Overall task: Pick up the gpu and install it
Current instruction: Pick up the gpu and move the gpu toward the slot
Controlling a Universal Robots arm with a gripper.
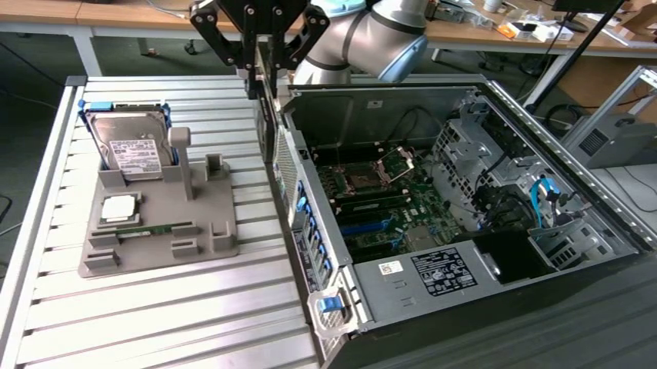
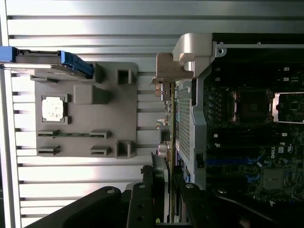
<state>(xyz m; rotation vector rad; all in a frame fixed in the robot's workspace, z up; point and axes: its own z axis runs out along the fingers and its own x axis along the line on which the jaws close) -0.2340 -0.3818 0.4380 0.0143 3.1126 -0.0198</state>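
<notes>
Your claw (image 1: 264,71) is clamped on the gpu (image 1: 269,115), jaws pressed against its two faces, and the card hangs edge-on below them at twelve o'clock in the exterior view. The pick-up looks done. The install is not: the card sits just beside the rear wall (image 1: 298,200) of the case (image 1: 411,296), seemingly on its outer side, and clear of the blue slots (image 1: 365,227), which lie toward four o'clock from it. Mind that wall's rim, close by the card's edge, and the drive cage (image 1: 472,154) at three o'clock. There is open room over the board (image 1: 395,204) and over the table (image 1: 154,323). At eight o'clock, the holder (image 1: 205,231) and hard drive (image 1: 128,150) sit well apart from the card.
</notes>
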